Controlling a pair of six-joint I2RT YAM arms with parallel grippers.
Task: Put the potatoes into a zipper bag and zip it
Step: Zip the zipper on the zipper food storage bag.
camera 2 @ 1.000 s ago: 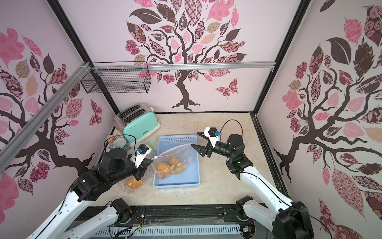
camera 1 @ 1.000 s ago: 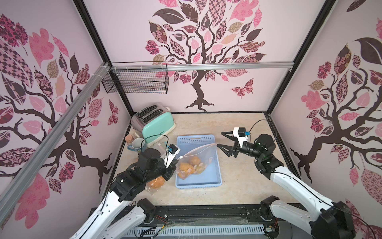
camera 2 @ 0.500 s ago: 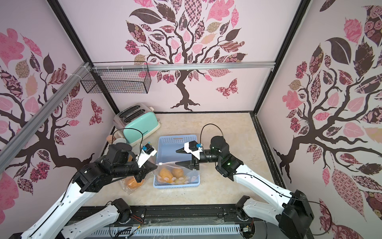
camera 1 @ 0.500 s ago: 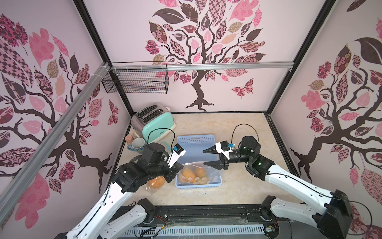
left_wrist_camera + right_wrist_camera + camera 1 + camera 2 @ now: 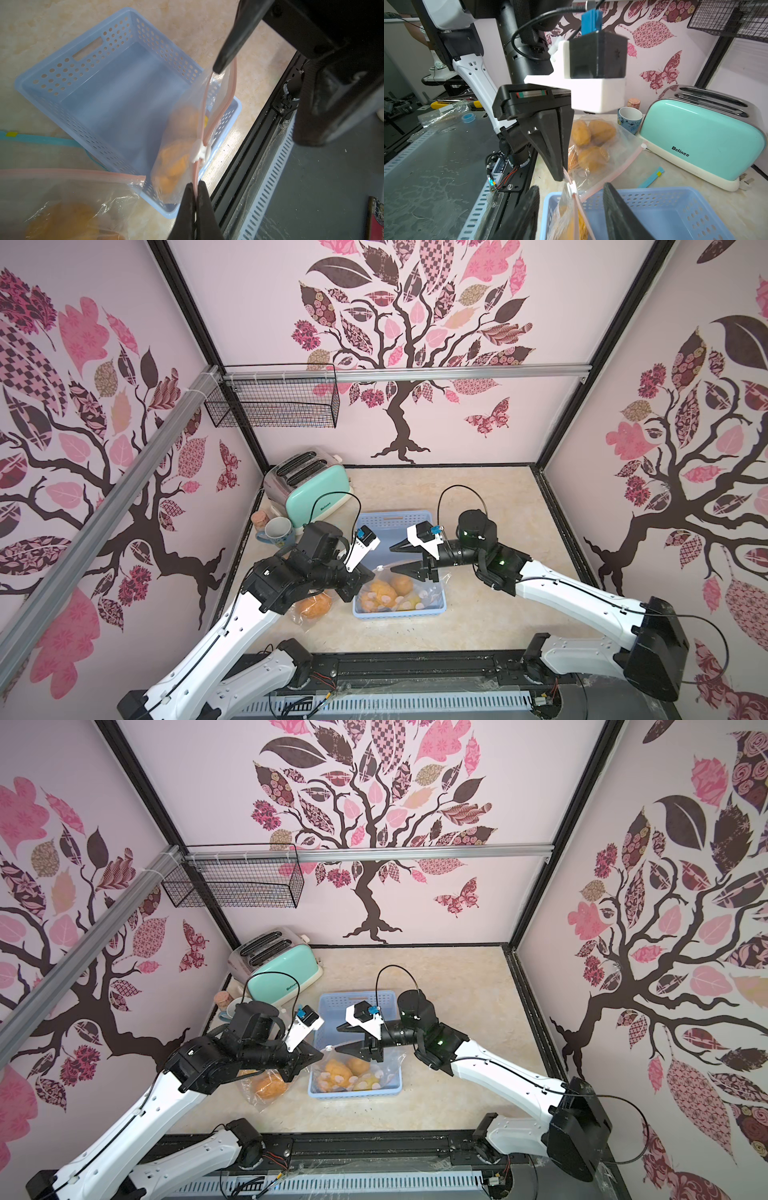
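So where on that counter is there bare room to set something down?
Bare beige counter lies behind the blue perforated plastic basket, rightward from the mint-green toaster, and along the right wall. Crowded: the left corner, with toaster, blue-patterned mug and bagged potatoes.

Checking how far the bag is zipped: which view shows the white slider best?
The left wrist view: the slider shows large and unobstructed on the pink zipper track. The right wrist view shows it end-on and smaller; in both top views it is only a white speck.
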